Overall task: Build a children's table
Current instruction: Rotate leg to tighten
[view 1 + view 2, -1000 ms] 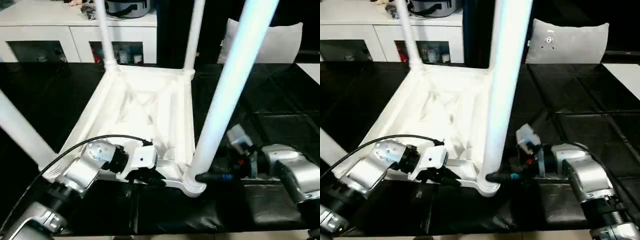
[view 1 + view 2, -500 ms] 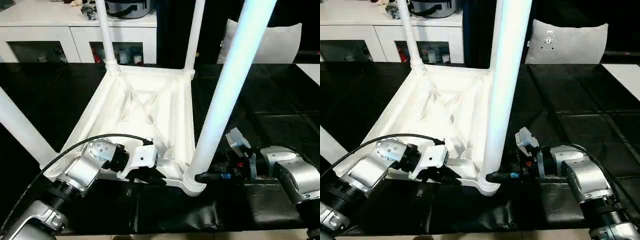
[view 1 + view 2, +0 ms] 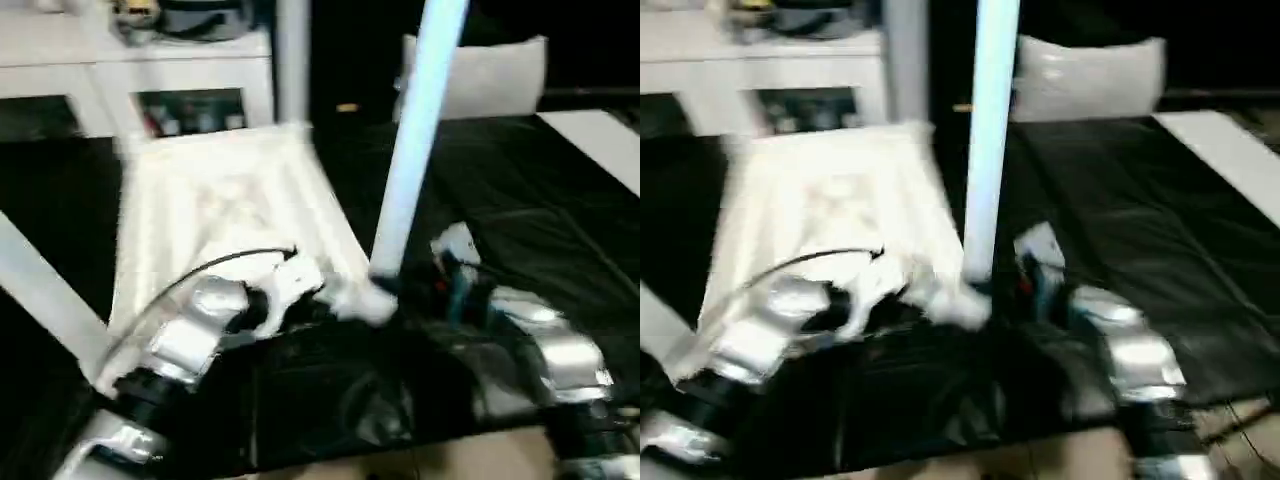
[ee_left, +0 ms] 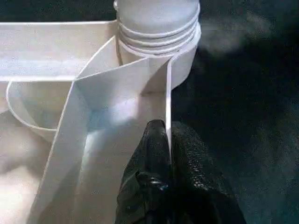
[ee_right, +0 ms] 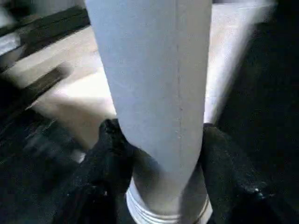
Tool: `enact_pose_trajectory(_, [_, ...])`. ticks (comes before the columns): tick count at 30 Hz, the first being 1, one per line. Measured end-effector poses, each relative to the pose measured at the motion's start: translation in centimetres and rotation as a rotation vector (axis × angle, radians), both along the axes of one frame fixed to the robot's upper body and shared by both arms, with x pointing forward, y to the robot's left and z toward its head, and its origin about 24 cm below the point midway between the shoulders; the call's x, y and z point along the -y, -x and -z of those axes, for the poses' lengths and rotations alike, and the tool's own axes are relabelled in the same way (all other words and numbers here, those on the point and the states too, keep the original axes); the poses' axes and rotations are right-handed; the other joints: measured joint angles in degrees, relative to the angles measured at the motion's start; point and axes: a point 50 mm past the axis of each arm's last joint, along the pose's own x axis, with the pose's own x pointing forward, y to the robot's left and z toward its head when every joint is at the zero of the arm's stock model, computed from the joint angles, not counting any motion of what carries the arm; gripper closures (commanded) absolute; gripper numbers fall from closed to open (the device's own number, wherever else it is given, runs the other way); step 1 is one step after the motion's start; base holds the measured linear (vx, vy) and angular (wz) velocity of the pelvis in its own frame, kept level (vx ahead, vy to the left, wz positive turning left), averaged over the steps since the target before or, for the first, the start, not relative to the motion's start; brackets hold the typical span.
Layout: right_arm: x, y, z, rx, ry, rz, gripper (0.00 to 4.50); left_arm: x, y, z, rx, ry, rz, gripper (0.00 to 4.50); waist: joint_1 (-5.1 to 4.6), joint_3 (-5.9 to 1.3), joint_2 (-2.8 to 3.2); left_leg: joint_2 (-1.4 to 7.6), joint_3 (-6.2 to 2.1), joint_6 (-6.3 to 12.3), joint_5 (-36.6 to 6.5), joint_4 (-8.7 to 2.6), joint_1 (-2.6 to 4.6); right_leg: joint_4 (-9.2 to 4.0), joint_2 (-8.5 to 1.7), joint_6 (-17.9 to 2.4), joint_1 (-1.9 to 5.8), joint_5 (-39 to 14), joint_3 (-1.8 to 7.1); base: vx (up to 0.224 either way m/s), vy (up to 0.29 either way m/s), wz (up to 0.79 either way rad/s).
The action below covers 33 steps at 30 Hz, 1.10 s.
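Tabletop (image 3: 215, 205) lies underside up on the worktop (image 3: 520, 180), legs already standing. Left gripper (image 4: 167, 140) is clenched on a rib beside the corner socket. Right gripper (image 5: 159, 140) grasps the near leg (image 5: 154, 79) between its fingers. Next, I think, seat this leg firmly.

left hand (image 4: 169, 154) pinched shut, right hand (image 5: 159, 154) clamped
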Motion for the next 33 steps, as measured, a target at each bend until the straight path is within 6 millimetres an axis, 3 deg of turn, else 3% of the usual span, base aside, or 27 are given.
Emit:
enact_pose_trajectory(3, [-0.4,-0.4,-0.1,0.007,0.006,0.082,2.57,0.9,-0.1,0.0,0.013,0.002,-0.057,4.50,0.04,-0.08,0.13,-0.02,0.00,0.05,-0.04,-0.18,0.00,-0.08,-0.01,0.00,0.05,0.00,0.01,0.000,0.000,0.00])
enact_pose_trajectory(6, [-0.5,-0.5,-0.1,0.015,0.001,0.148,1.89,1.7,-0.2,-0.1,0.027,0.007,-0.094,4.50,0.37,-0.12,0.20,-0.01,0.00,0.15,-0.11,-0.28,-0.05,-0.08,-0.02,0.00,0.00,0.00,0.04,0.000,0.000,0.00])
enact_pose_trajectory(13, [0.0,-0.1,-0.2,0.024,0.011,0.142,1.33,2.1,0.1,-0.4,0.056,0.000,-0.051,4.50,1.57,-0.13,0.26,0.03,0.01,0.49,-0.01,-0.57,-0.11,-0.09,-0.02,0.04,-0.14,-0.07,0.11,0.000,0.000,0.00])
enact_pose_trajectory(14, [0.3,0.0,-0.2,0.024,0.012,0.121,1.10,2.0,0.1,-0.4,0.065,-0.005,-0.033,4.50,1.59,-0.13,0.27,0.04,0.01,0.49,-0.01,-0.59,-0.10,-0.09,-0.02,0.04,-0.15,-0.07,0.11,0.000,0.000,0.00])
enact_pose_trajectory(19, [1.6,0.6,-0.5,0.021,0.009,0.006,0.76,1.0,0.4,-0.4,0.064,-0.011,0.052,4.50,2.05,-0.11,0.30,0.04,0.01,0.45,-0.02,-0.57,-0.09,-0.08,-0.03,0.03,-0.13,-0.06,0.11,0.000,0.000,0.00])
enact_pose_trajectory(26, [4.3,2.0,-1.8,0.007,0.065,-0.306,0.14,-1.5,1.3,-0.4,0.038,-0.034,0.272,4.50,4.08,-0.10,0.28,0.07,0.01,0.41,-0.04,-0.45,-0.07,-0.05,-0.05,0.03,-0.02,-0.05,0.14,0.000,0.000,0.00])
enact_pose_trajectory(33, [3.6,3.2,-1.8,-0.001,0.086,-0.567,0.02,-2.6,2.0,-0.6,0.006,-0.063,0.463,4.50,5.19,-0.10,0.26,0.05,0.02,0.25,-0.14,-0.33,-0.08,-0.05,-0.11,0.03,0.15,-0.05,0.20,0.000,0.000,0.00])
